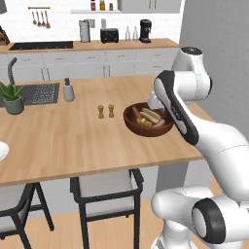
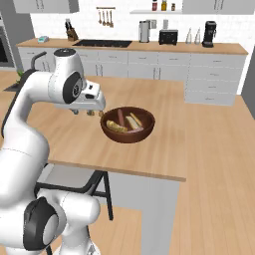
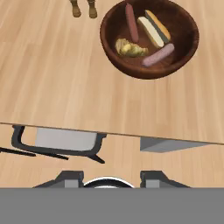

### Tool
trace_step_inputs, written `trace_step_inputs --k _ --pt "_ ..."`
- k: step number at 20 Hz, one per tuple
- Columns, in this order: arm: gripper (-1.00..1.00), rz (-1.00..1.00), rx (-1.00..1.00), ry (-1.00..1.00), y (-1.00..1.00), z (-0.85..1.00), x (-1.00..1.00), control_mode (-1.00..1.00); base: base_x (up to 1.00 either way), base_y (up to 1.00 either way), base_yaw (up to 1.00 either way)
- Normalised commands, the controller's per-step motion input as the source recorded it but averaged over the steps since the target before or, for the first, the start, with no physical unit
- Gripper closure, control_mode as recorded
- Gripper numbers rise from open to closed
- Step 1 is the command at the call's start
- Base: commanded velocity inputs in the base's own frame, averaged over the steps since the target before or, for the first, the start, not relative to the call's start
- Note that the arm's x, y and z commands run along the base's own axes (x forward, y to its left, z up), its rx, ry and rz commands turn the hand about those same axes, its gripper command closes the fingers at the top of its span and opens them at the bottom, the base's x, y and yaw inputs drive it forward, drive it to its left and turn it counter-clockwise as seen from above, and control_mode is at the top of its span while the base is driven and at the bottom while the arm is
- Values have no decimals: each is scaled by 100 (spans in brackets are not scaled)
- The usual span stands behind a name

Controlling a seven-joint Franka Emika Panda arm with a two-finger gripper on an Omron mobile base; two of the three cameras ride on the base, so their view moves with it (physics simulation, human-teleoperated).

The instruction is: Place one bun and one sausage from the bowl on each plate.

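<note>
The dark reddish-brown wooden bowl stands on the wooden counter near its front right corner. It holds two pinkish sausages, a long split bun and a lumpy yellow-brown bun. My gripper hovers above the counter's front edge, short of the bowl; its fingertips stand apart with nothing between them. The white hand hangs left of the bowl. A white rounded shape, cut off at the counter's left edge, may be a plate.
Two small brown shakers stand just left of the bowl. Further left are a grey dispenser, a potted plant and a sink. Dark-framed stools sit under the counter's front edge.
</note>
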Motion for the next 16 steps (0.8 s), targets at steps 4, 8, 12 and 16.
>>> trace_step_inputs --k 4,8,12,16 --pt "-100 2 7 -1 -53 -21 22 -100 0 0 0" --pt "-100 10 6 -2 -83 -35 58 -100 0 0 0" --pt "-100 10 0 0 -40 -44 77 -100 0 0 0" --pt "-100 18 -9 0 -3 -43 82 -100 0 0 0"
